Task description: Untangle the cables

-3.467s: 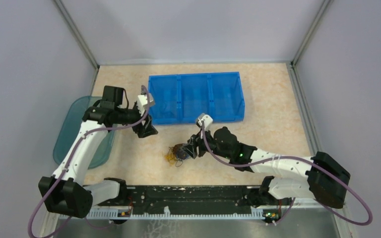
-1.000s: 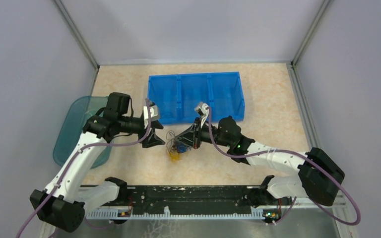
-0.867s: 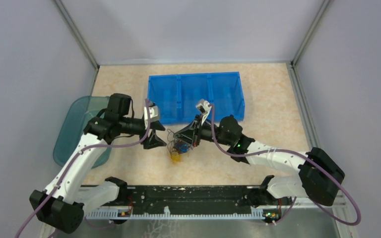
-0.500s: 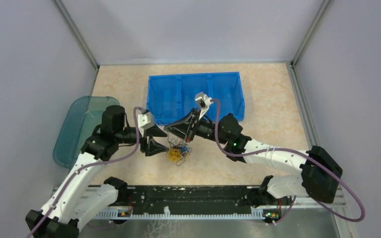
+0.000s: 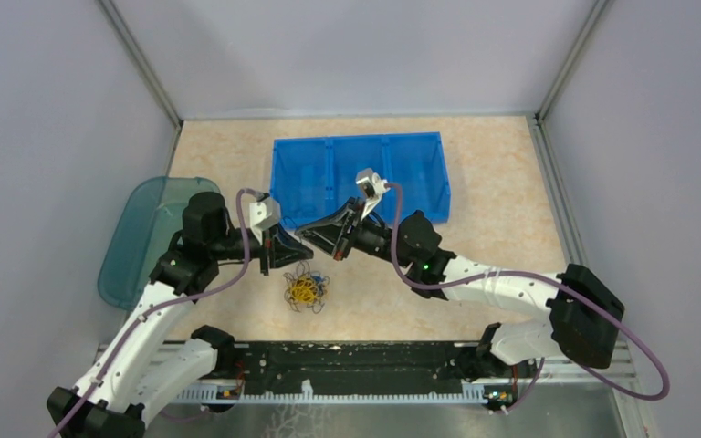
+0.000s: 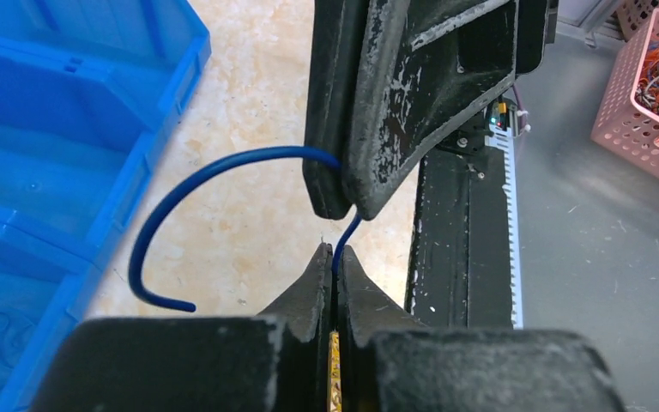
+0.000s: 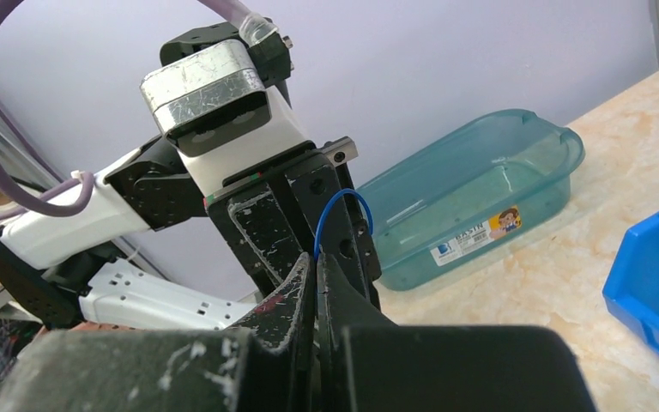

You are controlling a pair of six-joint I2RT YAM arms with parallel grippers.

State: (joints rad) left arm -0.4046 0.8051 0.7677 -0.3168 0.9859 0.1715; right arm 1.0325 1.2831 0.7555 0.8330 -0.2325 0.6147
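Above the beige speckled tabletop (image 5: 502, 182), just below both grippers, hangs a loose tangle of curly cables (image 5: 304, 290), mostly yellow-orange with dark and blue strands. The left gripper (image 6: 333, 256) and the right gripper (image 7: 314, 260), tips nearly touching, each pinch one thin blue wire (image 6: 262, 151).

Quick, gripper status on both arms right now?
Left gripper: closed on the blue cable.
Right gripper: closed on the same blue cable.

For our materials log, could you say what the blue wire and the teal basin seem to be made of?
The blue wire: probably a metal core in smooth plastic insulation, since it holds a springy arc. The teal basin: translucent, glossy plastic, see-through with highlights.
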